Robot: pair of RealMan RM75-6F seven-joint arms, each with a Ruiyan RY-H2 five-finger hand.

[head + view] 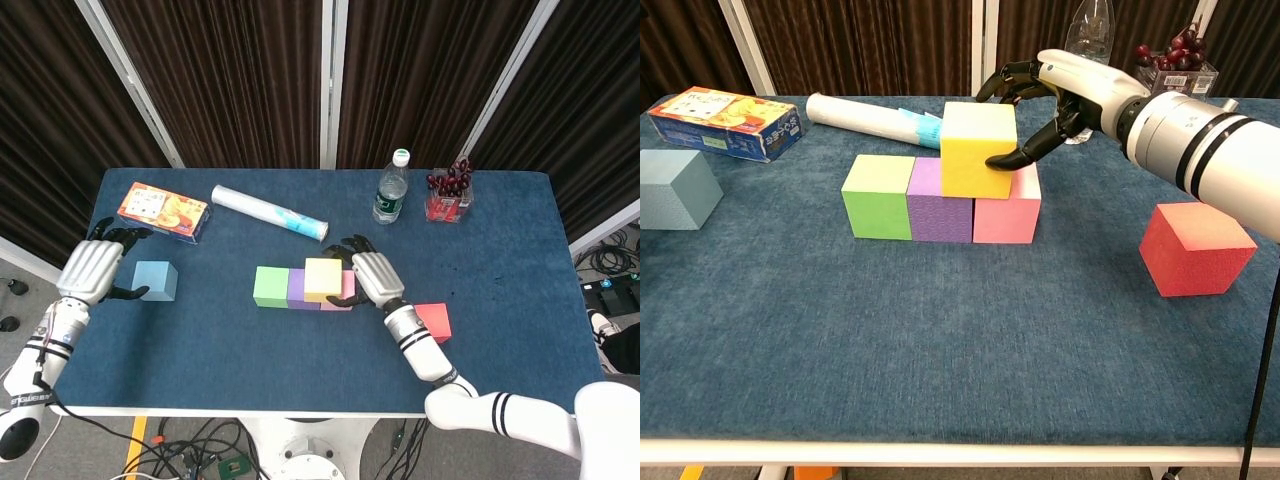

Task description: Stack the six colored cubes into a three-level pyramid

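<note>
Gripping the yellow cube [978, 148], the right hand [1050, 95] has fingers at the cube's back top edge and a thumb on its front face; cube sits on top of the row, over the seam between the purple cube [938, 200] and pink cube [1006, 204]. Whether it rests fully on them or is a hair above, can't tell. Green cube [878, 196], purple, pink stand in one line touching each other, mid desk, slightly toward the front edge. From the head view the yellow cube [322, 279] covers part of the purple and most of the pink.

Red cube [1196, 247] sits alone on the desk [940, 340], right of the row, about mid-depth, just beside the right forearm in the head view. Blue cube [155, 280] sits near the left edge, well apart from the row. Left hand [95, 268] is just beside the blue cube at the left edge, fingers spread, dark fingertips at the cube's left side; contact or hold unclear, so can't tell if it grips anything.

Along the back of the desk: colourful box [163, 211] toward the back left corner, rolled tube [268, 213] lying diagonal next to it, water bottle [392, 188] upright, container of red items [449, 194] just right of the bottle.
</note>
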